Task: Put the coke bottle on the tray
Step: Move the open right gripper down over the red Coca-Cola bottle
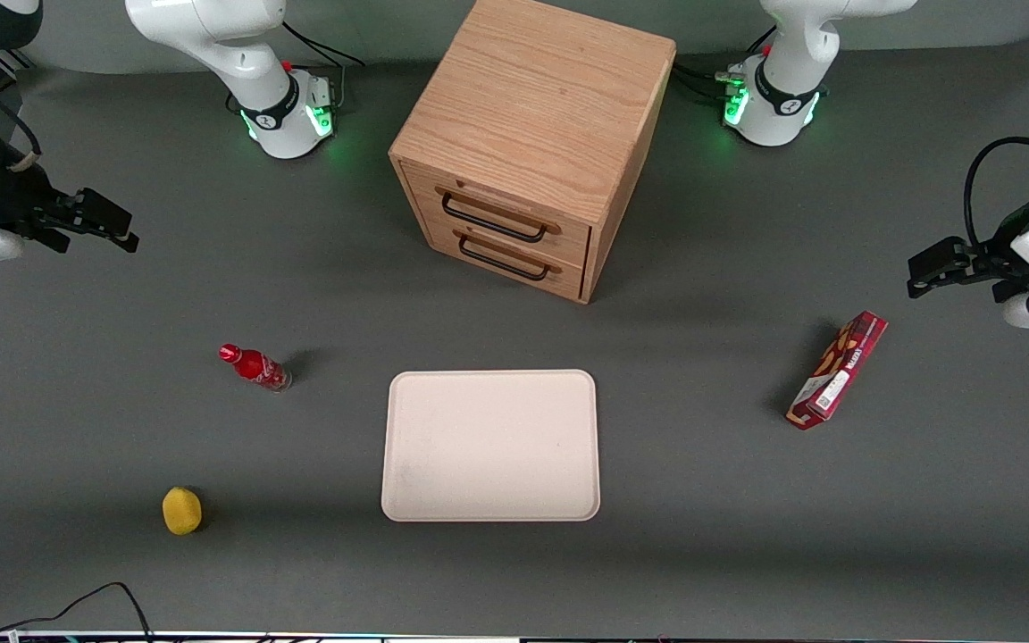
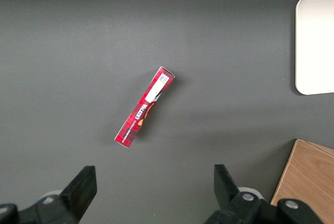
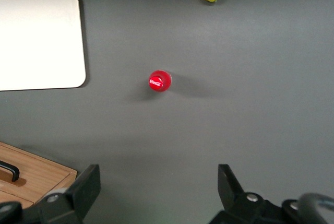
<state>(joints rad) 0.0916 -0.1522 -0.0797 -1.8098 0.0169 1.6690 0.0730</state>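
Front view: one coke bottle [image 1: 255, 366], one tray [image 1: 491, 445], end effector [image 1: 108, 225] open.

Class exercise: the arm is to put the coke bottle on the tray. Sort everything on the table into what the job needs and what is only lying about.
Needed:
coke bottle, standing upright
tray, nothing on it
end effector, open, raised at the working arm's end

Lying about:
wooden drawer cabinet
lemon
red snack box

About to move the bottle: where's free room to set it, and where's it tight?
The tray is bare all over. The gripper, open, hangs high, apart from the bottle; open table borders it, the lemon nearer the camera. Only the cabinet crowds the tray.
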